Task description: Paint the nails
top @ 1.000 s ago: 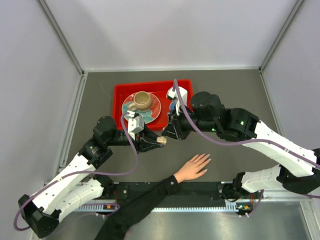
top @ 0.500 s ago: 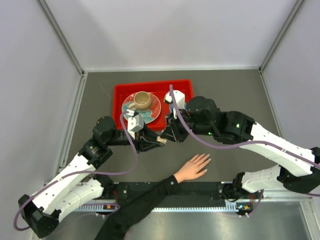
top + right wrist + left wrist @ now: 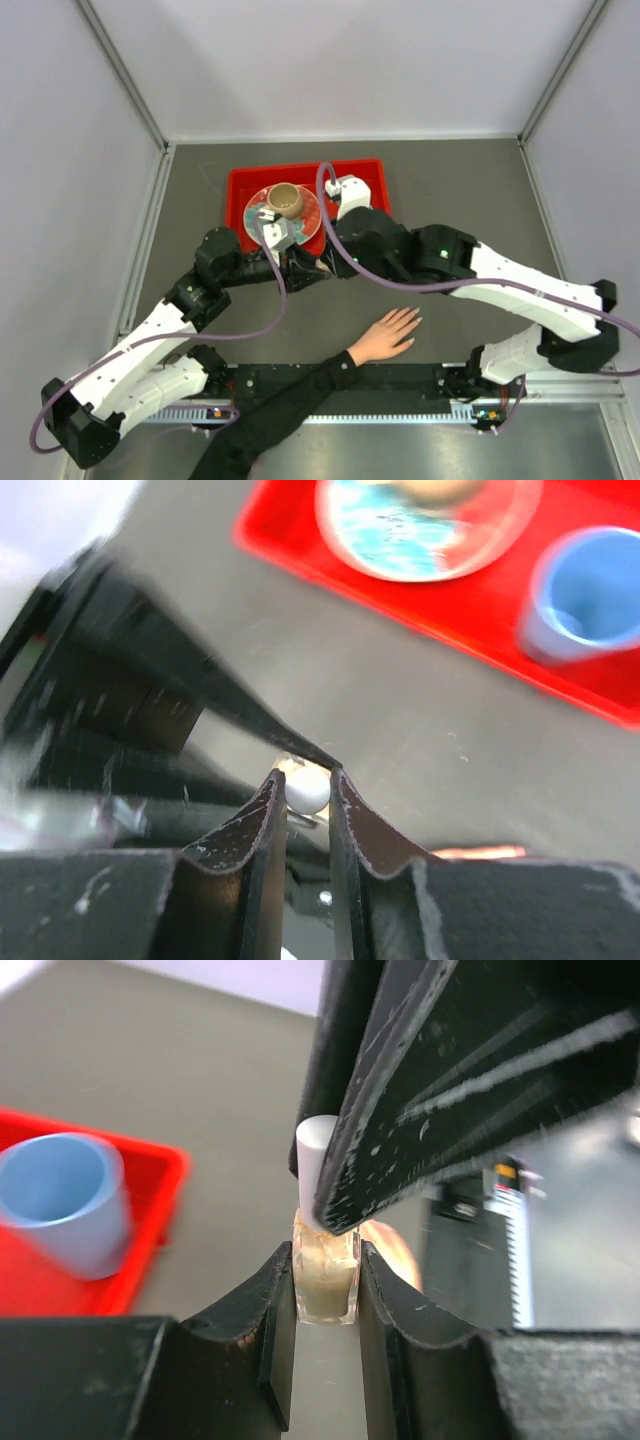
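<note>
A light-skinned hand (image 3: 385,337) with a black sleeve lies palm down at the table's near edge, fingers spread; its nails (image 3: 414,319) are too small to make out. My left gripper (image 3: 303,270) (image 3: 327,1257) is shut on a small glass nail polish bottle (image 3: 326,1285) of beige polish, held upright above the table. My right gripper (image 3: 325,262) (image 3: 305,780) is shut on the bottle's white cap (image 3: 307,788), which also shows in the left wrist view (image 3: 314,1155). In the top view the bottle shows partly between the two grippers. The hand is a blurred peach patch (image 3: 388,1252) behind the bottle.
A red tray (image 3: 240,185) stands at the back and holds a patterned plate (image 3: 305,222) with a brown cup (image 3: 284,200). A blue cup (image 3: 585,595) (image 3: 65,1200) stands in the tray. A black rail (image 3: 400,378) runs along the near edge.
Both grippers have shifted slightly toward the tray with the bottle between them. The right gripper has turned at the bottle. The hand has not moved.
</note>
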`<action>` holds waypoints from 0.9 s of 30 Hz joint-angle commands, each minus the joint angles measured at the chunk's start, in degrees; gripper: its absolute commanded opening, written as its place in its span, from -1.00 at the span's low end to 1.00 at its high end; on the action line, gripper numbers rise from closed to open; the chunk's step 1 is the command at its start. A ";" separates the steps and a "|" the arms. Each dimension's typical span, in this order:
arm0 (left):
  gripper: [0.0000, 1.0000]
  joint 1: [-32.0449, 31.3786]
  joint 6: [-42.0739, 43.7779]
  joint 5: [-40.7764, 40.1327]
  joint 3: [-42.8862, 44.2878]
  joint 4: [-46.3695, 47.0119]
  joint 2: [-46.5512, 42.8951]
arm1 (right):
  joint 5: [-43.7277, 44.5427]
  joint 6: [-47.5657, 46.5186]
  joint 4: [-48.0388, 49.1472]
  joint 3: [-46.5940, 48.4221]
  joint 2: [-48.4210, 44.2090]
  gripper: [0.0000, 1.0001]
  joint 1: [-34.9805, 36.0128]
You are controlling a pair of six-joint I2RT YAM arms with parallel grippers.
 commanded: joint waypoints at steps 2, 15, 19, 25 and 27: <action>-1.00 -0.14 2.40 -17.58 4.84 10.18 3.40 | 16.31 22.48 -14.11 12.30 11.13 -1.00 4.18; -1.00 -0.06 -0.24 -15.76 0.79 14.25 3.58 | 15.48 16.65 -3.92 9.42 7.64 -0.27 5.17; -1.00 -0.14 0.55 -10.51 2.90 9.05 3.58 | 8.80 5.07 -0.67 6.43 -0.78 0.52 4.46; -1.00 -0.14 0.11 -4.53 5.10 6.94 5.15 | 0.84 -4.95 -3.56 5.55 -8.10 0.83 1.58; -1.00 -0.14 -1.20 2.84 5.72 7.73 6.73 | -4.99 -9.10 -4.35 5.02 -9.42 0.77 0.51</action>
